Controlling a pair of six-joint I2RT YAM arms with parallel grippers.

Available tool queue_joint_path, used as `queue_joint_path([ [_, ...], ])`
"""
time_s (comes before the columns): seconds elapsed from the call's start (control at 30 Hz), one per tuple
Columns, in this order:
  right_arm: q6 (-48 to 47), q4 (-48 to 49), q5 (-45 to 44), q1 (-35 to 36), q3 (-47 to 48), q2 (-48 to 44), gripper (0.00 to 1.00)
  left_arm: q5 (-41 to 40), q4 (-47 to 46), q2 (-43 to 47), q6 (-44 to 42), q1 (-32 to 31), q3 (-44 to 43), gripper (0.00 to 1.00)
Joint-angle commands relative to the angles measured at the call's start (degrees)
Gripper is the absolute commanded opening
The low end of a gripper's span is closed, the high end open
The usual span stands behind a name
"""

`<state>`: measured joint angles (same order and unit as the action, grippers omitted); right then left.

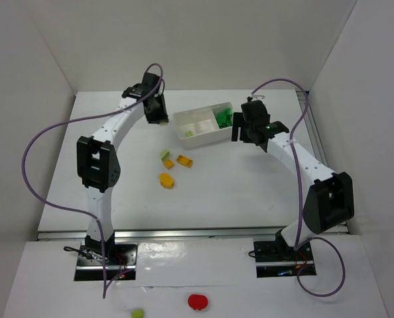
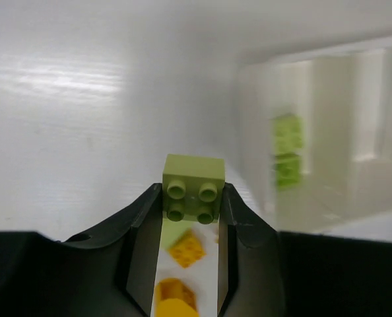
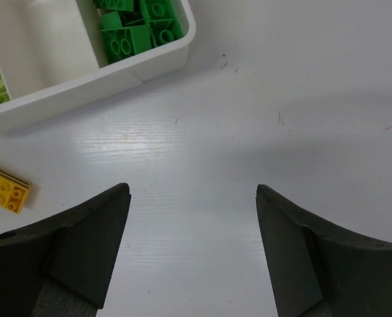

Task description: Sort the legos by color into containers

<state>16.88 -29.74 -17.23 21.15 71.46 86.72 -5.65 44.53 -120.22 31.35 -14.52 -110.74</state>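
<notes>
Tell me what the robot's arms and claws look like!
The left arm and right arm are white with chunky black joints. A purple cable loops off each. The left claw and right claw are black, with two curved fingers.

The left arm (image 1: 117,122) and right arm (image 1: 298,158) are white with black joint housings (image 1: 97,162) and purple cables (image 1: 24,159).

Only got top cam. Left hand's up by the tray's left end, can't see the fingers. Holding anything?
Observer: Yes. In the left wrist view the left hand is clamped on a lime brick, studs facing the camera.
Operator: Right hand open or shut?
Observer: Right hand is open and empty above the table, just off the tray corner that holds the green bricks.
</notes>
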Motion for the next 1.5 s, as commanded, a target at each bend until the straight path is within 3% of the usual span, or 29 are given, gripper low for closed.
queue_joint_path([
  [0.0, 0.34, -0.32, -1.66, 0.65, 3.07, -0.85, 0.84, 4.76, 1.96, -0.61, -1.99, -4.01, -9.37, 0.35],
  [0.27, 0.87, -1.99, -2.72, 0.65, 1.93, -3.13, 0.84, 7.67, 3.02, -11.52, -0.86, -6.65, -21.36, 0.44],
  [0.3, 0.87, -1.99, -3.24, 0.65, 1.32, -3.13, 0.84, 8.37, 3.02, -12.13, -0.86, -6.66, -22.06, 0.54],
  [0.33, 0.87, -1.99, -3.24, 0.65, 1.31, -3.66, 0.84, 8.98, 3.02, -12.75, -0.86, -6.66, -23.37, 0.72],
  [0.47, 0.87, -2.52, -3.24, 0.65, 1.31, -3.66, 0.84, 11.0, 1.09, -10.23, -0.24, -7.19, -21.03, 0.89],
  [0.7, 0.87, -1.9, -2.01, 0.65, 1.31, -2.0, 0.84, 6.79, -4.09, 3.58, -2.96, -7.19, -3.83, 0.85],
  [0.9, 1.4, -0.76, -1.49, 1.7, 1.31, -0.94, 0.84, 3.55, -6.29, 11.23, -4.28, -6.66, 13.14, 0.88],
  [1.23, 1.4, -0.76, -2.01, 2.23, 1.31, -0.41, 0.84, 1.6, -14.65, 10.54, -2.44, -5.61, 25.92, 0.82],
  [1.47, 1.4, -1.29, -2.01, 2.23, 1.83, -0.41, 0.84, 2.22, -14.65, 5.35, -1.3, -5.08, 25.4, 0.64],
])
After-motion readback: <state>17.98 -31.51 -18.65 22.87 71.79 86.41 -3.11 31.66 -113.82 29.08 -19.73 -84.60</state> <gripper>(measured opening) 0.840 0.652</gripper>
